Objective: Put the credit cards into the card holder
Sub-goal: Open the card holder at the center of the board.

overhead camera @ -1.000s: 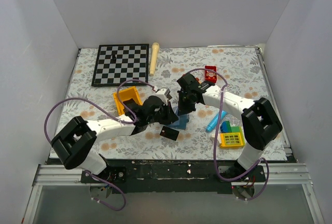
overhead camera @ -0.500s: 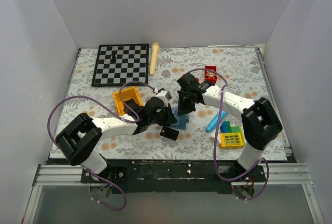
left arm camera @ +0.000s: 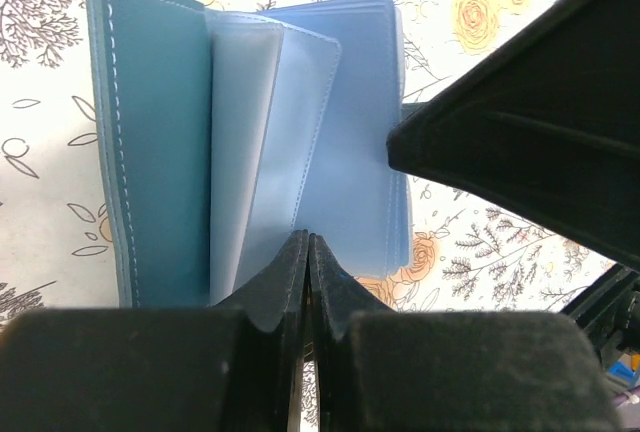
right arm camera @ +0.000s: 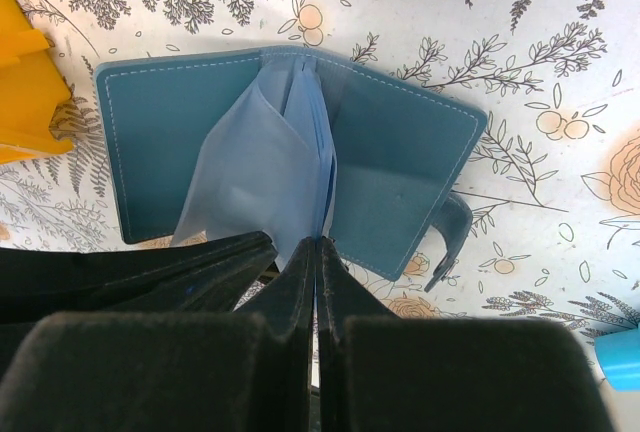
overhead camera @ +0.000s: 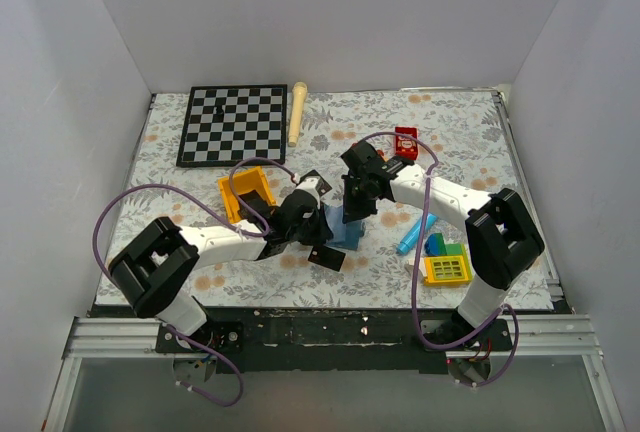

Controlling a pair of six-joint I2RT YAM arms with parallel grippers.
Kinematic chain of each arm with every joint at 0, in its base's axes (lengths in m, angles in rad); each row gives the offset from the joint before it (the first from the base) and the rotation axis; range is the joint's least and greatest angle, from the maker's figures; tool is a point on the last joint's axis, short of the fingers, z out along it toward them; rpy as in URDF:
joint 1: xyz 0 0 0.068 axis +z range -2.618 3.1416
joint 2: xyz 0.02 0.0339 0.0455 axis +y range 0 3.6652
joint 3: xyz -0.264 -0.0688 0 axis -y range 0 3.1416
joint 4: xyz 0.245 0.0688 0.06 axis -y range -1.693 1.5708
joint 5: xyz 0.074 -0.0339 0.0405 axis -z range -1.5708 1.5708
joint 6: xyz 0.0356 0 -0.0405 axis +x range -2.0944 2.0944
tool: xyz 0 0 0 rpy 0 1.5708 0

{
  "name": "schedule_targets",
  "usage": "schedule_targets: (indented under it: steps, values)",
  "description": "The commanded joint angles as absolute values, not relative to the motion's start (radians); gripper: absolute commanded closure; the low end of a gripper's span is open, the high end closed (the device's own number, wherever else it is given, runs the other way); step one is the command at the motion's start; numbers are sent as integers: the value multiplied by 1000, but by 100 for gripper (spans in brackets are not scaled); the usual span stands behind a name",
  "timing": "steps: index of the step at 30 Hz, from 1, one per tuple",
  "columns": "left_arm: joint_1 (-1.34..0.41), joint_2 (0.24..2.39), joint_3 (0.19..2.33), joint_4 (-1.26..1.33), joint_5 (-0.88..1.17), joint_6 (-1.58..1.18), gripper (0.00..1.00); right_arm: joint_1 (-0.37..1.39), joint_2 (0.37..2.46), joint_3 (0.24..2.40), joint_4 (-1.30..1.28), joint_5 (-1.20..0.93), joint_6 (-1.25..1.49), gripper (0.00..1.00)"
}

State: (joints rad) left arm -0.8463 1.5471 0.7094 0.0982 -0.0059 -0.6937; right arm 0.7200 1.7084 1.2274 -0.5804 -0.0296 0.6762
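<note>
The card holder (overhead camera: 347,229) (right arm camera: 400,182) (left arm camera: 160,142) lies open on the flowered table between my two grippers, its pale clear sleeves (right arm camera: 265,167) (left arm camera: 290,132) fanned upward and its snap tab (right arm camera: 452,237) at the right. My right gripper (overhead camera: 352,208) (right arm camera: 318,244) is shut, its tips pinching the sleeves' lower edge. My left gripper (overhead camera: 318,218) (left arm camera: 307,239) is shut too, its tips pressed against the sleeves from the opposite side, with nothing seen between them. One black credit card (overhead camera: 326,257) lies flat on the table just in front of the left gripper. No other card shows.
A chessboard (overhead camera: 232,124) and a wooden stick (overhead camera: 297,112) lie at the back left. A yellow tray (overhead camera: 247,192) (right arm camera: 25,92) sits left of the holder. A red box (overhead camera: 406,141), a bright blue tube (overhead camera: 412,237) and a yellow grid toy (overhead camera: 447,269) occupy the right.
The left arm has lowered a little, bringing its gripper closer against the holder. The right arm and the card on the table have stayed put.
</note>
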Motion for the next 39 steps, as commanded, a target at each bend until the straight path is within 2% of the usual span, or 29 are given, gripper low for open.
schedule_targets:
  steps: [1, 27, 29, 35, 39]
  values:
    - [-838, 1539, 715, 69, -60, -701, 100, 716, 1694, 1230, -572, -29, 670, 99]
    - [-781, 1620, 773, 6, -143, -693, 100, 710, 1687, 1204, -566, -31, 664, 99]
    - [-781, 1624, 775, 6, -134, -695, 100, 709, 1689, 1204, -569, -26, 663, 93]
    - [-781, 1637, 770, 6, -120, -690, 100, 704, 1678, 1229, -597, -6, 646, 63]
    - [-781, 1643, 769, 6, -114, -692, 100, 703, 1664, 1267, -635, 60, 632, 55]
